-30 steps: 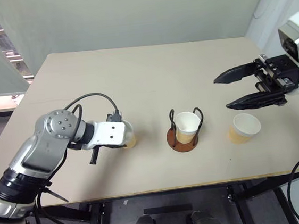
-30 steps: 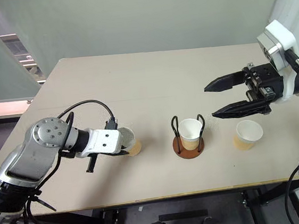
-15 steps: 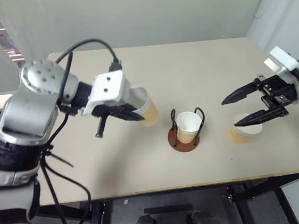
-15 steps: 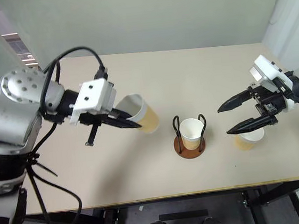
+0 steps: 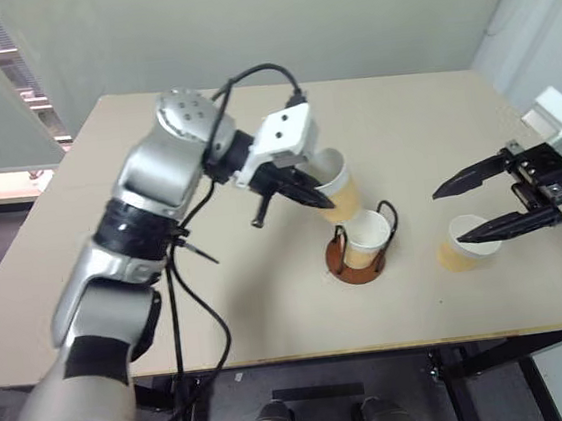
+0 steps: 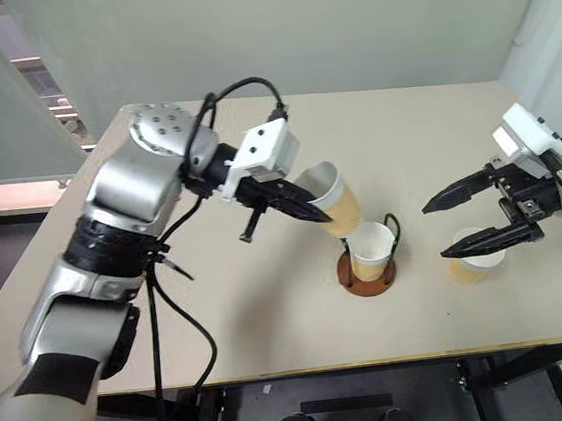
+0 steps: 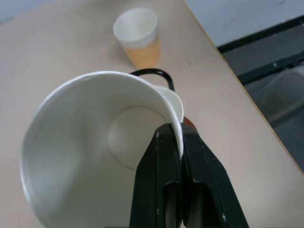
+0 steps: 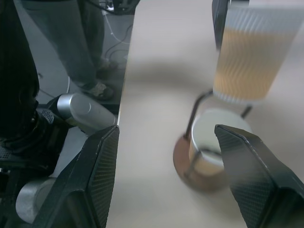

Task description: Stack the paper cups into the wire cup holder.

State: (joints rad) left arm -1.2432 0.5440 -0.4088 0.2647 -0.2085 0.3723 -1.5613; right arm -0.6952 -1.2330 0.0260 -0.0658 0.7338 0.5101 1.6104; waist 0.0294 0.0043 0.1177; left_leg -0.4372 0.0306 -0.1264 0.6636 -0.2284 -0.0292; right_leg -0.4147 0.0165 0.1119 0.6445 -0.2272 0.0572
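We find the pale beige rectangular tabletop (image 5: pixel 271 302) carrying the whole set-up. Since a second ago the left arm has lifted off the near-left of the tabletop and swung right, so the left end effector (image 5: pixel 322 198) now hangs just above and to the left of the wire cup holder (image 5: pixel 363 247), a reddish-brown disc base with two thin black upright wire loops. It is clenched on the rim of one tan-yellow tapered paper cup with a white inside (image 5: pixel 336 183), one finger inside the wall and one outside; that cup is in the air and tilted, its bottom close over the holder. In our judgement, the second cup is about to be nested.

The right end effector (image 5: pixel 482 205) has sunk toward the far-right cup (image 5: pixel 462 242) and stands released, fingers spread with only the nearer one above its rim, holding nothing.

Count:
- Paper cups, three: one carried by the left end effector, one seated in the holder (image 5: pixel 368 235), one standing on the tabletop right of the holder.
- Wire cup holder, one.
- End effectors, two.
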